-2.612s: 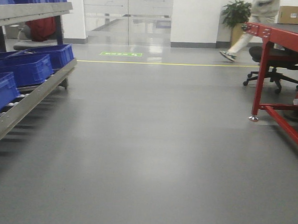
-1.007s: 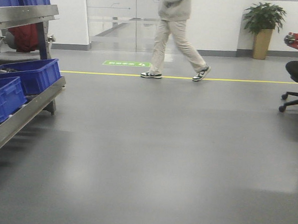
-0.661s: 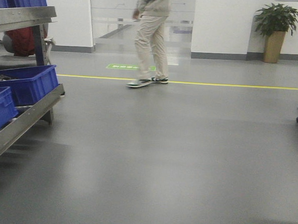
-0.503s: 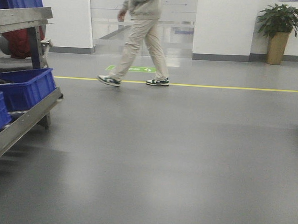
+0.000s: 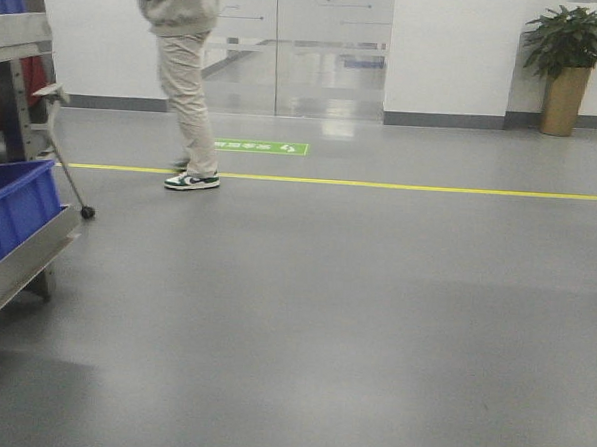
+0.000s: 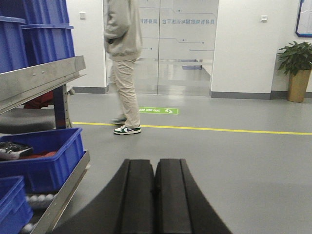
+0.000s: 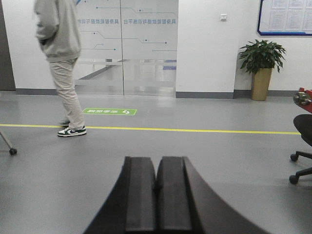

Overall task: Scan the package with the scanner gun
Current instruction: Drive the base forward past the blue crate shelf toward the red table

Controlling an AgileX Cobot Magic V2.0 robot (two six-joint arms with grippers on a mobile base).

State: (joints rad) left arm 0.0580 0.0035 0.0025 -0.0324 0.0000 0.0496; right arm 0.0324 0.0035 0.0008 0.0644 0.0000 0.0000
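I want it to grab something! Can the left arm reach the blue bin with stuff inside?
Probably not yet. The left gripper is shut and points past that blue bin, which sits off to its left on the rack. Nothing blocks the way.

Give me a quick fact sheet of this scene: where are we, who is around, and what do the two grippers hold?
Place: indoor hall, grey floor, glass doors at the back
Person: one person in beige clothes, by the yellow floor line
Left side: metal rack with blue bins
Right side: potted plant, office chair
Left gripper: shut, empty
Right gripper: shut, empty
Package and scanner gun: not in any view
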